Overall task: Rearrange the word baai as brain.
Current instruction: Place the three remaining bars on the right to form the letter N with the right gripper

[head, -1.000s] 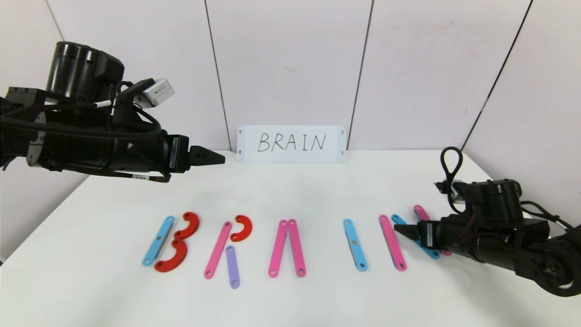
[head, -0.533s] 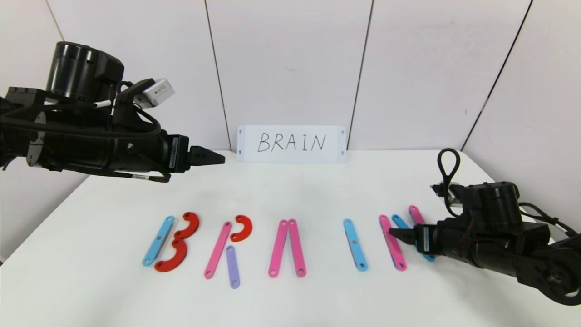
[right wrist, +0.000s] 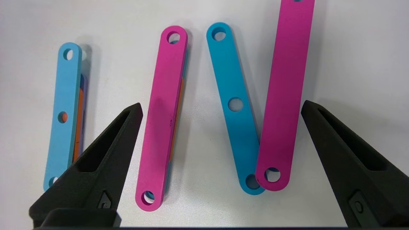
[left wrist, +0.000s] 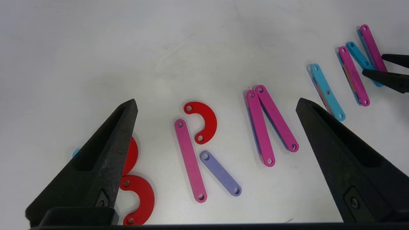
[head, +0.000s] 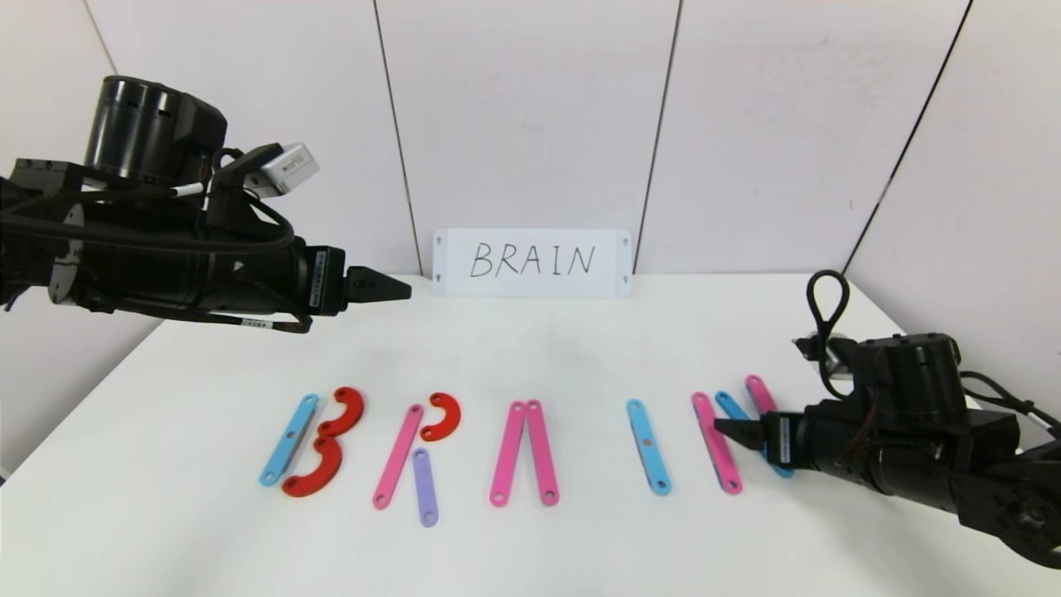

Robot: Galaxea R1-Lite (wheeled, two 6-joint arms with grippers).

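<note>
Flat holed pieces on the white table (head: 547,365) now read as brain; the spelling baai does not show. The B is a blue bar (head: 287,439) with two red curves (head: 315,470). The R has a pink bar (head: 398,456), a red curve (head: 442,416) and a purple bar (head: 424,487). Two pink bars (head: 524,452) make the A, and a blue bar (head: 648,448) the I. My right gripper (head: 725,429) hovers open over the N (right wrist: 223,105), which is a pink bar (right wrist: 163,111), a blue bar (right wrist: 235,105) and a pink bar (right wrist: 284,95). My left gripper (head: 398,290) hangs open, high at the back left.
A white card (head: 532,262) handwritten BRAIN leans against the back wall. The left gripper (left wrist: 215,100) looks down on the R and A from well above. The table's front edge lies out of view below the letters.
My right gripper moved slightly toward me and the far pink bar of the N shifted a little left. It stayed open. The left arm has not moved.
</note>
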